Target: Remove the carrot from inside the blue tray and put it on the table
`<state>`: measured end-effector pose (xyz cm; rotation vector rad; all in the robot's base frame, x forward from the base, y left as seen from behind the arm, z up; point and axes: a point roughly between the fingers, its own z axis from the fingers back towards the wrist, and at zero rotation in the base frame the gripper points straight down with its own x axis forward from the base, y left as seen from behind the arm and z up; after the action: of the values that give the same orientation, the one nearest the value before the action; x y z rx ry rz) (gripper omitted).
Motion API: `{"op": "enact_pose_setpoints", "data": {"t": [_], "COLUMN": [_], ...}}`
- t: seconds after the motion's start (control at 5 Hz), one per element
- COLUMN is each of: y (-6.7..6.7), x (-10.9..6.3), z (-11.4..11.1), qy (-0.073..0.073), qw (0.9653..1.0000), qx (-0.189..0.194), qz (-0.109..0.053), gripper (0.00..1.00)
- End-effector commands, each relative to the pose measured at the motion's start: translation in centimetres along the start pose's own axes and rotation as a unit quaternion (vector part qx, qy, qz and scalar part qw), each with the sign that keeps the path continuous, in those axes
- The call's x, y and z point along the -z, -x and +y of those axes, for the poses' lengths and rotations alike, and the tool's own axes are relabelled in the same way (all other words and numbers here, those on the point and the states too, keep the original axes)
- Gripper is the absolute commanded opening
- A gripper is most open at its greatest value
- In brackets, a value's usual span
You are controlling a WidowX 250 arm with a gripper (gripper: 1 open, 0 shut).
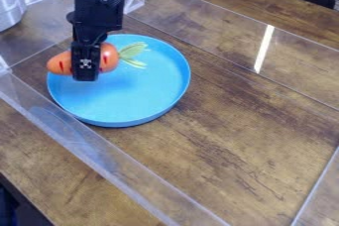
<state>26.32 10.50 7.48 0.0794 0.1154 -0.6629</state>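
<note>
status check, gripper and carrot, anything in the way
Gripper shut on carrot. Carrot over blue tray, left side. Table beside tray open, nothing blocking.

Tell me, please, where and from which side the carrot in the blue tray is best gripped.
Grip the carrot across its orange body, coming straight down from above. It lies roughly sideways over the left of the blue tray, leaves pointing right, so the middle offers the firmest width. The gripper is shut on it there now.

The carrot (63,63) (orange, pale green leaves poking out to the right) sits crosswise in the gripper's (85,69) closed fingers, over the left rim of the round blue tray (139,96), which rests below on the glossy dark wood table (239,141).
</note>
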Motion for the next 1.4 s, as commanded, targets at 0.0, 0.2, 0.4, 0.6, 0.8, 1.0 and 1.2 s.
{"op": "enact_pose_setpoints", "data": {"t": [0.0,0.2,0.4,0.6,0.8,1.0,1.2], "y": [-0.7,-0.8,-0.8,-0.9,-1.0,-2.0,-5.0], "x": [-3.2,-3.7,-4.0,-4.3,-4.5,-5.0,-5.7], "z": [0.7,0.6,0.6,0.5,0.5,-0.2,-1.6], "qy": [-0.045,-0.048,-0.049,-0.051,-0.053,-0.057,-0.061], "qw": [0.9986,0.9985,0.9984,0.9983,0.9982,0.9979,0.9969], "qx": [0.002,0.003,0.003,0.005,0.007,0.013,0.034], "qz": [-0.027,-0.027,-0.027,-0.027,-0.027,-0.029,-0.035], "gripper": [0.00,0.00,0.00,0.00,0.00,0.00,0.00]}}
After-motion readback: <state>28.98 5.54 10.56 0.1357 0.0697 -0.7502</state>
